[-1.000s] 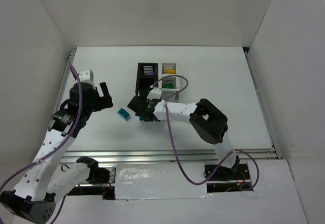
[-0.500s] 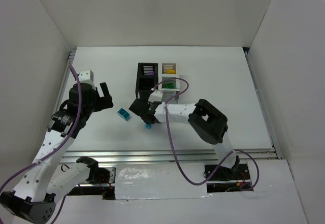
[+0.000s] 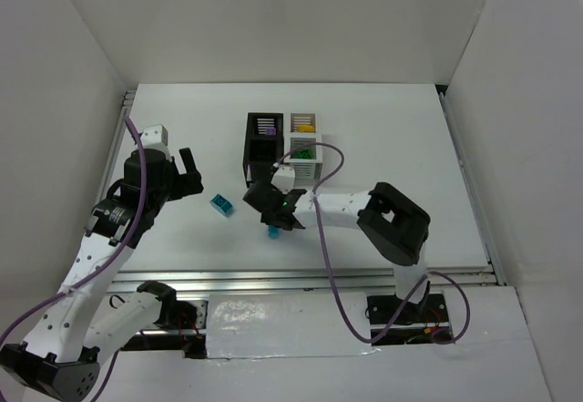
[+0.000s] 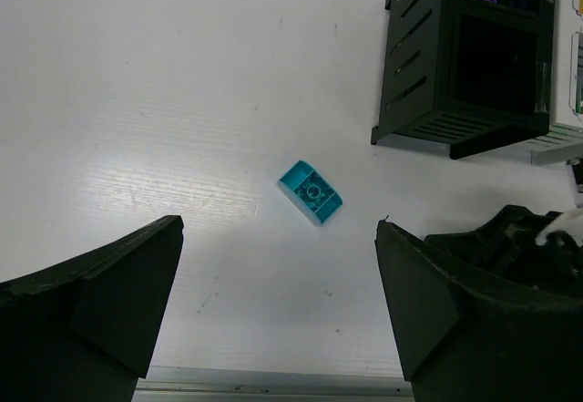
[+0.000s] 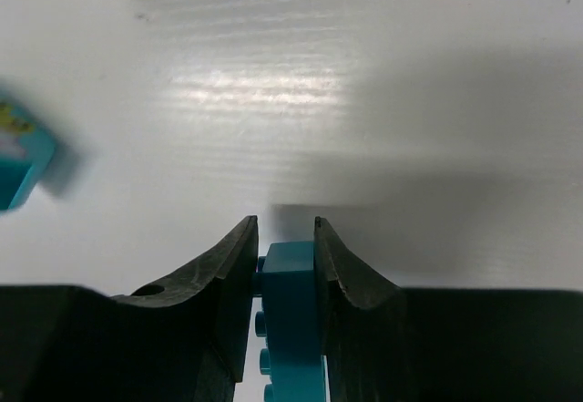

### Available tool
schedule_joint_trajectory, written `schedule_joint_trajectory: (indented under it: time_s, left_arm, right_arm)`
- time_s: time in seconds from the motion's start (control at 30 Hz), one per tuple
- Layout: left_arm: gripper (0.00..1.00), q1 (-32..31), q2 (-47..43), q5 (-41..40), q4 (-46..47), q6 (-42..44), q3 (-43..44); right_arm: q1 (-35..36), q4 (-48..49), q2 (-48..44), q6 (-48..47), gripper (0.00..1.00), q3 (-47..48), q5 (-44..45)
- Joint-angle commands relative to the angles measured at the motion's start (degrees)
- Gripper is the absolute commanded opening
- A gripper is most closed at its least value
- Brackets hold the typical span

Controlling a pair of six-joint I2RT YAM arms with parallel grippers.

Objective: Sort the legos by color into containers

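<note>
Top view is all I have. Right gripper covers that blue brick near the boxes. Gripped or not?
Observer: Gripped. The right wrist view shows the right gripper shut on the blue brick, one finger against each side.
Operator: Left gripper ready for the other one?
Observer: The left wrist view shows the left gripper wide open, with the other blue brick lying loose on the table ahead, framed between its fingers.

We count two containers (image 3: 249,147): one black, one white. Inside them we count one purple lego (image 3: 266,129), one yellow lego (image 3: 305,128) and one green lego (image 3: 303,153). Outside the containers we count two more: the left teal lego (image 3: 221,204) and the near teal lego (image 3: 273,231).
</note>
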Motion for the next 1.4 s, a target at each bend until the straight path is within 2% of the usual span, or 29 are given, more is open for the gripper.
schedule_joint_trajectory:
  time_s: [0.0,0.1,0.17,0.33,0.43,0.47,0.53,0.57,0.73,0.93,1.03,1.13,1.23,1.27,1.37]
  left_arm:
    - [0.99,0.27,-0.68,0.01,2.25,0.84,0.20]
    - [1.00,0.27,-0.76,-0.26,2.25,0.75,0.20]
    - [1.00,0.27,-0.94,-0.17,2.34,0.84,0.03]
    - [1.00,0.27,-1.12,0.09,2.69,0.92,-0.06]
    - [1.00,0.27,-1.12,0.36,2.78,1.01,-0.15]
    - [1.00,0.27,-1.12,0.36,2.87,1.01,-0.15]
    - [1.00,0.27,-1.12,0.53,2.96,1.10,-0.24]
    - [0.99,0.27,-1.12,0.62,3.04,1.10,-0.32]
    - [0.99,0.27,-0.68,1.15,3.22,1.36,-0.32]
    - [1.00,0.27,-0.24,1.50,3.31,1.54,-0.41]
    - [1.00,0.27,-0.15,1.67,3.22,1.63,-0.32]
    - [0.99,0.27,-0.32,1.76,3.31,1.63,-0.41]
    - [1.00,0.27,-0.33,2.38,3.48,1.80,-0.50]
    - [1.00,0.27,-0.24,2.47,3.48,1.89,-0.50]
    - [0.99,0.27,-0.15,2.64,3.48,1.98,-0.41]
  right_arm:
    - [0.76,9.39,-10.33,-9.66,0.00,-2.01,-3.99]
    - [-0.38,11.77,-15.69,-18.88,0.00,0.18,-5.05]
    - [-1.51,15.00,-15.97,-26.51,0.00,2.20,-3.72]
    - [-6.79,22.22,-13.95,-44.19,0.00,6.42,-9.95]
    - [-14.06,24.08,-10.36,-50.27,0.00,10.46,-20.13]
    - [-15.74,23.73,-9.74,-51.49,0.00,11.69,-28.25]
    - [-18.74,23.90,-8.77,-54.66,0.00,14.33,-37.69]
    - [-21.10,22.42,-7.28,-57.11,0.02,15.47,-47.13]
    - [-22.79,15.12,-0.69,-59.85,0.02,26.28,-53.64]
    - [-22.71,25.38,-1.91,-56.78,0.00,20.06,-53.29]
    - [-22.62,27.06,-1.03,-55.64,0.01,19.52,-53.73]
    - [-22.53,28.91,-0.07,-55.64,0.05,18.82,-52.94]
    - [-22.53,27.96,1.51,-56.07,0.14,20.13,-52.41]
    - [-22.53,27.16,2.13,-56.60,0.20,21.44,-52.50]
    - [-22.44,26.27,3.02,-57.22,0.23,21.90,-52.85]
